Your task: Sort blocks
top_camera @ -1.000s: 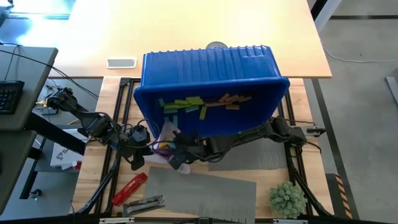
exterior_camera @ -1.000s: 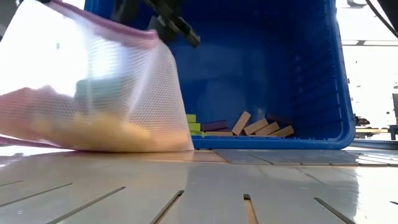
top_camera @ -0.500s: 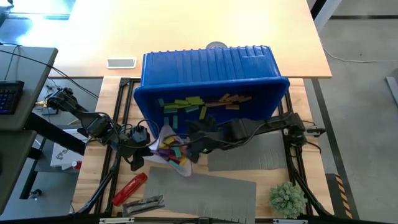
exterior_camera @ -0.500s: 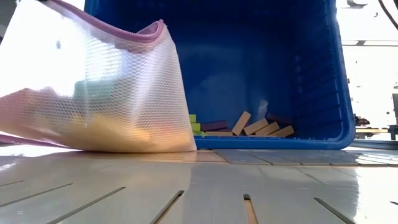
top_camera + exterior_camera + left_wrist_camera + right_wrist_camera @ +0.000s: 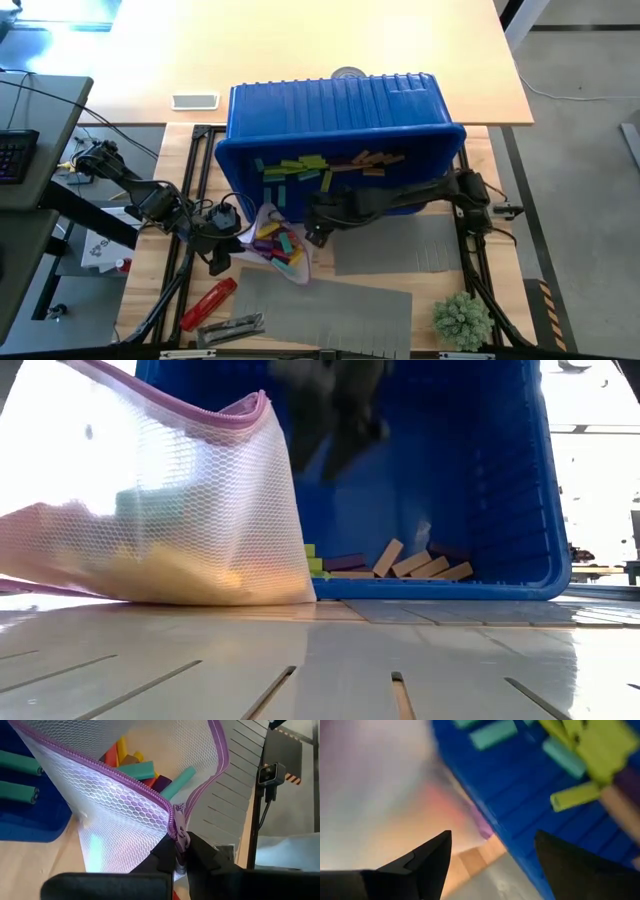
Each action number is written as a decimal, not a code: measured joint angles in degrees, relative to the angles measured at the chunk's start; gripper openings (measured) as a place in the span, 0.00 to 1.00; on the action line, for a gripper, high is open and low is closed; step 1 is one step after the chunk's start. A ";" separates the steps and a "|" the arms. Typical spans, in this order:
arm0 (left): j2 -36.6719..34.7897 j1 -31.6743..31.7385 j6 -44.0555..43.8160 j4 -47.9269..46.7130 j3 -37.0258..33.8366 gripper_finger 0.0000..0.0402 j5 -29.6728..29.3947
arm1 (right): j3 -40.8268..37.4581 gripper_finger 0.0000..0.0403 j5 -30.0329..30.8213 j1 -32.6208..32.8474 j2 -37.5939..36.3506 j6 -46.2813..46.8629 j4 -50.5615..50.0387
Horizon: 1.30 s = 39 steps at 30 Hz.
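One blue bin lies tipped on its side at the far middle of the desk, its mouth facing the near edge. One white mesh bag with a purple zipper edge lies just in front of the bin's left corner, mouth open.

The blocks are in two groups. Inside the bin the high view shows well over a dozen: several lime, a few teal, about five tan wood to the right, and a purple or two; an exact count cannot be made. In the bag lie more blocks, teal, purple, orange and yellow among them; the left wrist view shows about six, the rest hidden by mesh.

The left tool sits at the bag's near left corner, fingers together, clamped on the zipper pull of the mesh bag. The right tool hangs at the bin's lip, just right of the bag mouth, its fingers apart and holding nothing.

Two flat grey mats lie on the near half of the desk. One red tool handle lies near left, one small green plant near right. The desk is pale slatted wood on a black frame. Beyond it stands a larger light wooden tabletop, with grey floor on the right.
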 joint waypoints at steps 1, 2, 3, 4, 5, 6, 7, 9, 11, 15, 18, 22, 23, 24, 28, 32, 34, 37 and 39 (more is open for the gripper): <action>0.00 0.00 -0.68 -0.05 0.00 0.00 0.00 | -3.02 0.66 -0.03 -0.89 -0.09 2.78 2.82; 0.00 0.00 -1.35 -0.07 0.00 0.00 0.00 | -6.12 0.66 0.14 -1.97 -0.17 5.63 6.08; 0.00 0.00 -1.96 -0.02 0.00 0.00 0.04 | -8.93 0.66 0.80 -2.97 -0.17 8.48 9.70; 0.00 -0.02 -2.38 -0.02 0.00 0.00 0.20 | -11.41 0.66 1.98 -3.92 -0.17 11.26 13.39; 0.00 -0.01 -2.95 -0.06 0.00 0.00 0.41 | -13.48 0.66 2.90 -4.89 -0.17 13.46 16.82; 0.00 -0.01 -3.46 -0.02 0.00 0.00 0.62 | -15.48 0.66 3.83 -5.98 -0.17 15.31 20.49; -0.01 0.00 -3.91 0.00 0.00 0.00 1.01 | -16.98 0.66 4.71 -7.14 -0.02 17.56 23.52; 0.00 0.00 -4.89 -0.02 0.00 0.00 2.20 | -18.85 0.65 6.61 -9.43 0.50 23.03 25.72; -0.02 0.00 -5.37 -0.01 0.00 0.00 3.21 | -20.13 0.65 9.23 -11.50 1.56 27.00 25.59; -0.02 0.00 -6.85 -0.05 0.00 0.00 3.97 | -20.76 0.63 11.76 -14.53 3.74 23.78 30.26; -0.02 0.04 -7.88 -0.15 0.00 0.00 5.72 | -20.63 0.63 10.76 -15.67 5.64 22.10 35.46; -0.02 0.09 -10.15 -0.24 0.00 0.00 7.22 | -20.59 0.63 13.42 -16.30 6.37 30.93 30.41; -0.02 0.09 -10.53 -0.26 0.00 0.00 7.23 | -20.50 0.63 14.70 -16.32 6.28 32.33 29.12; -0.02 0.09 -10.79 -0.24 0.00 0.00 7.24 | -20.47 0.63 15.64 -16.32 6.26 32.76 27.97; -0.02 0.09 -10.31 -0.28 0.00 0.00 7.24 | -20.56 0.63 13.71 -16.33 6.36 31.21 27.58; -0.02 0.09 -9.44 -0.75 0.00 0.00 7.23 | -20.65 0.63 12.62 -16.26 7.58 32.87 27.66; -0.02 0.09 -9.44 -0.65 0.00 0.00 7.24 | -20.65 0.63 11.07 -16.42 8.11 32.82 28.22; -0.02 0.09 -9.89 -0.64 0.00 0.00 7.96 | -20.55 0.63 9.08 -16.94 8.96 32.52 27.92; -0.02 0.09 -10.69 -0.69 0.00 0.00 9.26 | -20.30 0.63 8.18 -17.04 9.62 32.43 27.00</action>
